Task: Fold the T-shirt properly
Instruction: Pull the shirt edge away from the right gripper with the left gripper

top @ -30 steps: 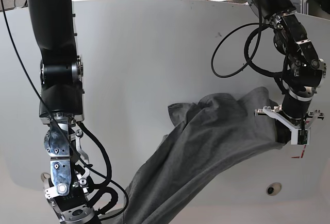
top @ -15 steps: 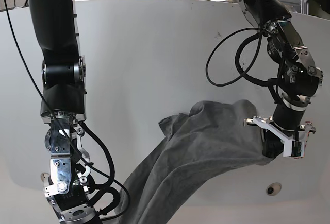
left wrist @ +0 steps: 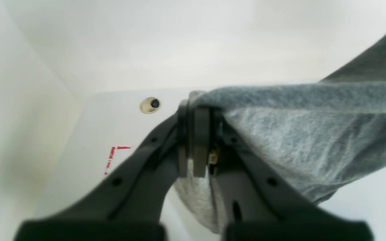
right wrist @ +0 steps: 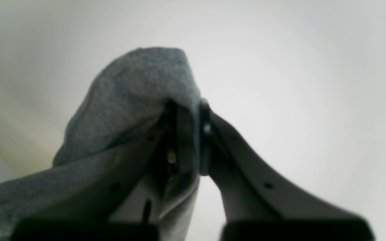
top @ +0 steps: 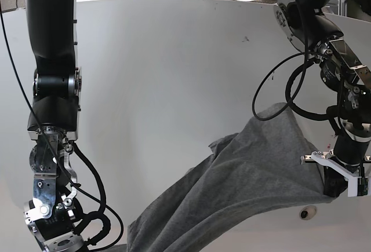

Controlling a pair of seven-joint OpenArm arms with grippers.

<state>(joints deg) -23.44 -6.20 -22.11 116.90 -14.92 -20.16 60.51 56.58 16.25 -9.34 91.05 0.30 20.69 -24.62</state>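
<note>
The dark grey T-shirt (top: pixel 243 182) hangs stretched between my two arms, running from the bottom left up to the right side of the white table (top: pixel 174 72). On the base view's right, my left gripper (top: pixel 330 189) is shut on one edge of it. The left wrist view shows that left gripper (left wrist: pixel 196 112) pinching the T-shirt (left wrist: pixel 313 127), which trails off to the right. In the right wrist view my right gripper (right wrist: pixel 189 112) is shut on a bunched fold of the T-shirt (right wrist: pixel 136 83). The right arm's wrist (top: pixel 55 229) sits at the bottom left, its fingers below the frame.
A small round hole (top: pixel 307 212) lies in the table just below the left gripper, and the left wrist view also shows this hole (left wrist: pixel 150 105). Red marks (left wrist: pixel 111 157) sit near it. Black cables (top: pixel 278 90) loop off the left arm. Cluttered equipment stands beyond the table's far edge.
The left gripper swung left, then came back right and higher toward the near edge with the shirt. The right arm shifted left and up. The cloth now hangs tauter between them.
</note>
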